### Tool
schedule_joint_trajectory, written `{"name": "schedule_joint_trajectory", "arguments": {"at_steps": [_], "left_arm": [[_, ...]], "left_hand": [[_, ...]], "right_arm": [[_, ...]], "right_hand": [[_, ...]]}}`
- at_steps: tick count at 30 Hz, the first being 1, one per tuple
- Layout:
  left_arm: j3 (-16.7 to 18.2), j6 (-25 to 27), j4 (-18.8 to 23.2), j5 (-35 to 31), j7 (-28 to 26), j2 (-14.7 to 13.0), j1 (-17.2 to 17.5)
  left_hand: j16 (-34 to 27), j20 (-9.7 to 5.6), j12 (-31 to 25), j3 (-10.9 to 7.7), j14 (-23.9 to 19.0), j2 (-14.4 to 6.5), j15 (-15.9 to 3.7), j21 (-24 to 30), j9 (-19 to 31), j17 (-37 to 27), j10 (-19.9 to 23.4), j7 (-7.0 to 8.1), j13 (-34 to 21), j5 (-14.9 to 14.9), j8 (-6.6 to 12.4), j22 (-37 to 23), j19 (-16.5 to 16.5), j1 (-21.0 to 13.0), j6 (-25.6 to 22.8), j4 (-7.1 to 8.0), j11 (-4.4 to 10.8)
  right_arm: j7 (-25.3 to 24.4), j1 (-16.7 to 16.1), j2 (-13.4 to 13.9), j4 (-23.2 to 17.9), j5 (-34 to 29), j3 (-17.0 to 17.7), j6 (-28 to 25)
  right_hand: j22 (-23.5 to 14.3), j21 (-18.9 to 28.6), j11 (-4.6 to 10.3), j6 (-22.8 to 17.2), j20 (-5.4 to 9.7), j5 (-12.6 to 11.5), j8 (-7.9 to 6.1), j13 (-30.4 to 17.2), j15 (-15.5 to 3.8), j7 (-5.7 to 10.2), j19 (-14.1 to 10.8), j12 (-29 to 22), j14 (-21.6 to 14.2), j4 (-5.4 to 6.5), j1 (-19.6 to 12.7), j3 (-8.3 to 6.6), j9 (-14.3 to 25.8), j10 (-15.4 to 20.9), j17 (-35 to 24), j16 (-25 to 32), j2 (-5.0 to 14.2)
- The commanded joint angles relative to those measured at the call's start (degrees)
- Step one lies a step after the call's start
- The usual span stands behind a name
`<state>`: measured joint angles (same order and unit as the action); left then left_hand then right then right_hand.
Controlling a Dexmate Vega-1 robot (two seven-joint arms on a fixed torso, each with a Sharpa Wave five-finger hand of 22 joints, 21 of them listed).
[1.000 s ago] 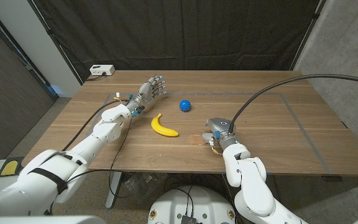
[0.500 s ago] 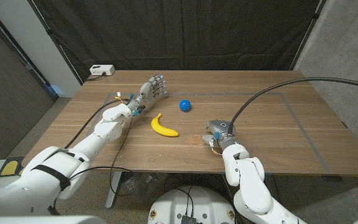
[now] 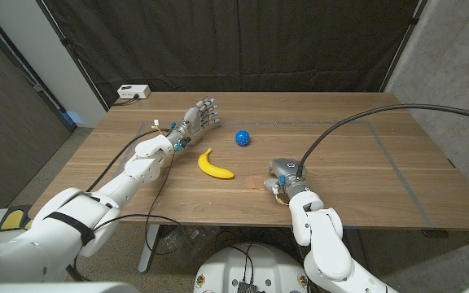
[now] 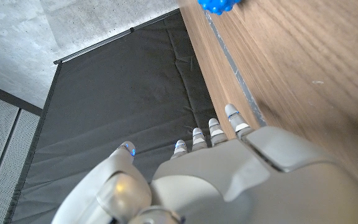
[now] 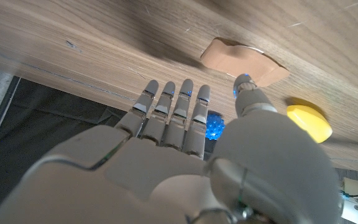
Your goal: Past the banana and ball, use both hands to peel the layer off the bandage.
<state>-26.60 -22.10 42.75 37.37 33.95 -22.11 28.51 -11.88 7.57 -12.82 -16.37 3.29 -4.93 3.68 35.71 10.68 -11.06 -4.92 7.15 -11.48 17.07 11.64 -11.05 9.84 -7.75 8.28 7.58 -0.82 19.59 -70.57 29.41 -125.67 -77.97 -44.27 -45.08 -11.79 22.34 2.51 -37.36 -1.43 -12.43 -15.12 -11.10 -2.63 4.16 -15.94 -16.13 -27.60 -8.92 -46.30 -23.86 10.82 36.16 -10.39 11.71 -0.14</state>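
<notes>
White rounded arms, grey hands (image 3: pixel 199 115), black cables, blue-lit fingertips (image 5: pixel 243 79).

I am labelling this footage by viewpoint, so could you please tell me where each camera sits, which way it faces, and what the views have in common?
Head view: on the robot's head, looking down over the wooden table; both arms, left hand, right hand, banana, blue ball.
Left wrist view: on the left wrist, facing along the left hand toward the black curtain.
Right wrist view: on the right wrist, facing over the right hand at the bandage.
Shared: the blue ball shows in all three.
</notes>
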Motion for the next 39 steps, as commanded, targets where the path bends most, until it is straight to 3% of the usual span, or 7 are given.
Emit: {"name": "schedule_joint_trajectory", "arguments": {"at_steps": [1, 14, 25, 31, 39], "left_arm": [[-0.03, -0.34, -0.8, -0.16, 0.36, 0.3, -0.4], [0.09, 0.01, 1.12, -0.07, 0.11, -0.29, 0.38], [0.23, 0.95, 4.1, 0.04, -1.0, -1.55, 1.81], [0.38, 1.22, 5.53, 0.18, -1.47, -2.21, 2.53], [0.5, 1.32, 6.49, 0.38, -1.75, -2.72, 3.09]], "left_hand": [[0.09, 0.26, 0.29, 0.14, -0.25, -0.04, 0.39, -0.01, 0.11, -0.29, -0.13, 0.13, -0.03, -0.28, -0.2, -0.23, 0.3, 0.17, -0.04, 0.06, -0.11], [0.13, 0.38, 0.34, 0.26, -0.17, 0.02, 0.44, -0.12, 0.11, -0.29, -0.18, 0.14, -0.03, -0.28, -0.25, -0.26, 0.43, 0.22, -0.05, 0.08, -0.27], [0.14, 0.32, 0.34, 0.37, -0.16, 0.05, 0.42, -0.13, 0.11, -0.3, -0.15, 0.19, -0.03, -0.28, -0.27, -0.3, 0.31, 0.26, -0.11, 0.1, -0.32], [0.14, 0.31, 0.41, 0.4, -0.15, 0.06, 0.41, -0.16, 0.11, -0.3, -0.29, 0.15, -0.03, -0.28, -0.29, -0.31, 0.29, 0.27, -0.09, 0.1, -0.25], [0.12, 0.33, 0.42, 0.45, -0.22, 0.05, 0.35, -0.19, 0.11, -0.3, -0.3, 0.15, -0.03, -0.27, -0.32, -0.32, 0.27, 0.27, -0.08, 0.11, -0.35]], "right_arm": [[-1.84, 0.2, -0.45, 1.98, -2.04, -1.25, -1.56], [-1.36, -0.29, -1.28, 3.06, -3.95, -1.36, -3.01], [-1.78, -0.48, -1.31, 3.37, -0.87, -0.8, -2.83], [-1.39, 0.12, -0.97, 3.6, -0.26, -1.27, -3.27], [1.42, 1.56, -1.07, 4.56, -1.81, -2.67, -4.08]], "right_hand": [[-0.13, 0.47, 0.79, -2.45, 0.32, -0.89, -0.96, -0.48, -5.9, 0.4, -0.64, -0.84, -1.92, 0.13, -0.25, 0.45, 0.24, 2.08, -0.42, 0.76, -0.7], [-0.14, 0.72, 0.95, -3.22, 0.51, -1.55, -1.25, -0.94, -6.6, 0.84, -1.03, -1.19, -3.35, 0.55, -0.02, 0.98, 0.38, 3.15, -0.77, 0.99, -1.26], [-0.15, 0.79, 1.05, -3.25, 0.51, -1.82, -1.25, -1.09, -6.5, 0.78, -1.1, -1.11, -3.54, 0.79, 0.23, 1.23, 0.41, 3.02, -0.9, 0.95, -1.41], [-0.18, 0.91, 0.89, -3.94, 0.67, -2.05, -1.49, -1.26, -6.41, 0.46, -1.24, -1.17, -3.52, 1.71, 1.07, 1.43, 0.44, 3.28, -1.29, 1.0, -0.43], [-0.19, 0.84, 0.64, -5.47, 0.7, -2.38, -1.98, -1.38, -6.0, 0.45, -0.86, -0.51, -2.68, 1.7, 0.75, 1.28, 0.43, 1.84, -1.31, 0.45, 0.02]]}}
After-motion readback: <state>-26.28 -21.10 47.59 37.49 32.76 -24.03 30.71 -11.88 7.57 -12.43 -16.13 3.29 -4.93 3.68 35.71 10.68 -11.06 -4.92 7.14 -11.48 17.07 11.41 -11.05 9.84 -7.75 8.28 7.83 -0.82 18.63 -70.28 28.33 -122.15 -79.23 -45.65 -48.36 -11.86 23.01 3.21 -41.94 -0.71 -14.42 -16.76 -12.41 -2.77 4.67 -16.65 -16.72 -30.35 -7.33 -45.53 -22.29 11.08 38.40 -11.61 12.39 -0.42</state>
